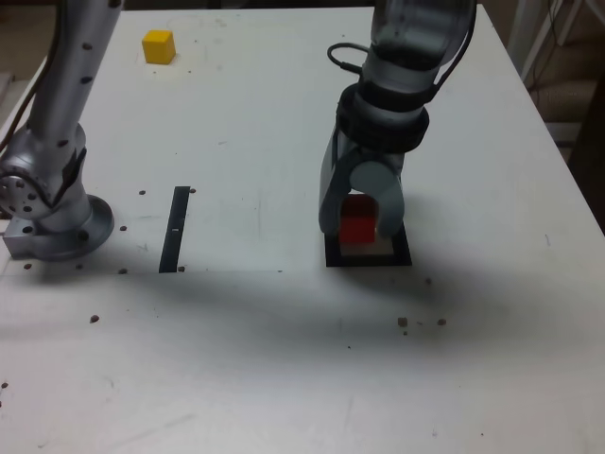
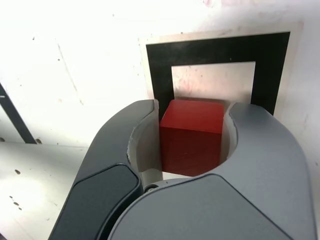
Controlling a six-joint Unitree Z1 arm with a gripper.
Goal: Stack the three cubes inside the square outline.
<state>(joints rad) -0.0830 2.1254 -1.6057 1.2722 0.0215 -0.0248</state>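
The broad white tabletop is carrying everything, its surface speckled with small dark flecks; the silver-grey jointed robot arm is rising from its round base at the exterior view's left and reaching over to descend at the middle of that view, ending in a grey two-fingered claw; the claw is pointing straight down over the thick black square frame with its pale off-white centre, and its curved fingers are standing only a cube's width apart, clamped on the small solid red cube; in the wrist view each finger's inner face is pressing flat against an opposite side of the red cube, with no gap showing on either side; the red cube is sitting between the fingertips directly over the pale centre of the frame, low against it, though whether it is resting on the surface or hanging just above it cannot be told; a narrow straight black strip is lying on the table between the arm's base and the frame, well apart from the claw; the small solid yellow cube is sitting alone near the far edge of the table at the exterior view's left, well apart from the frame and the claw
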